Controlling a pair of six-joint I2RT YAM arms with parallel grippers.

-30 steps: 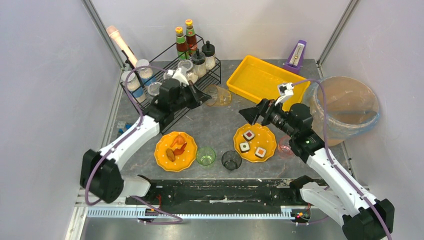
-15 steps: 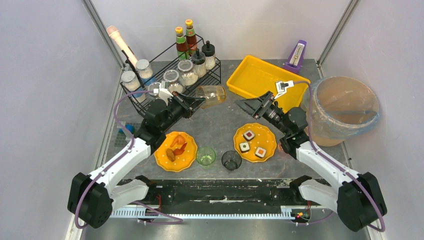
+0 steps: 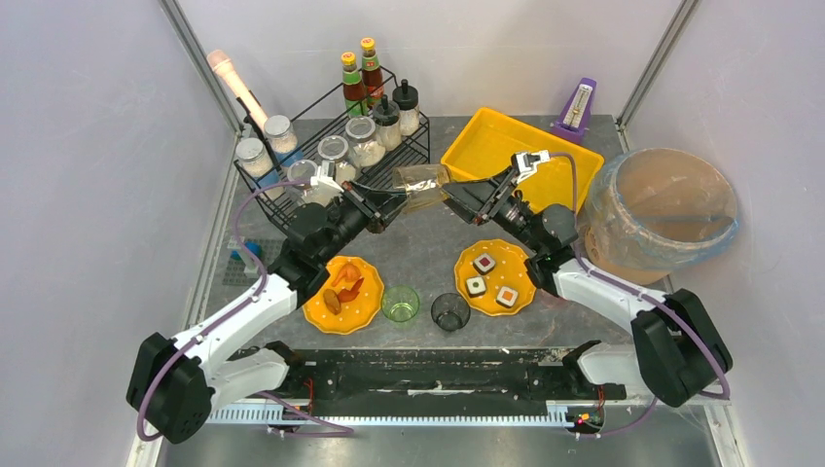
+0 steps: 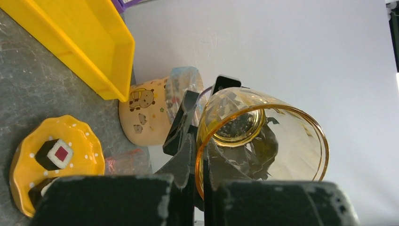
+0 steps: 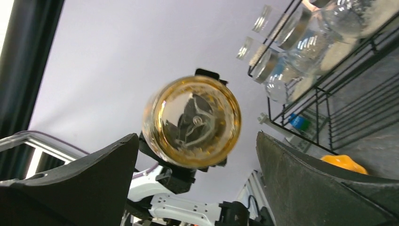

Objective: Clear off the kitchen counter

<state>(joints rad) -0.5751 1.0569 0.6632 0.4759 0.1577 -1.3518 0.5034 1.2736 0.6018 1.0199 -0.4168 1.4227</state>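
The kitchen counter [image 3: 428,248], a dark-grey stone-look top, spans the whole work area between the two arms and out to the enclosure walls.

On its near part stand two orange plates: the left plate [image 3: 313,309] carries orange food scraps, and the right plate [image 3: 520,255] carries three sushi pieces. A green glass [image 3: 400,304] and a dark glass [image 3: 449,311] stand between them at the near edge.

Above the counter's middle, the left gripper [image 3: 389,201] is clamped on the rim of an amber glass [image 3: 420,185], which is lifted clear and lies on its side. The right gripper [image 3: 459,202] faces the base of that glass with jaws spread wide, holding nothing. Whether it touches the glass cannot be determined.

At the far left sits a black wire rack [image 3: 277,199] with jars. A yellow tray [image 3: 496,146] sits at the far right, and a plastic-lined bucket [image 3: 671,195] beyond it.
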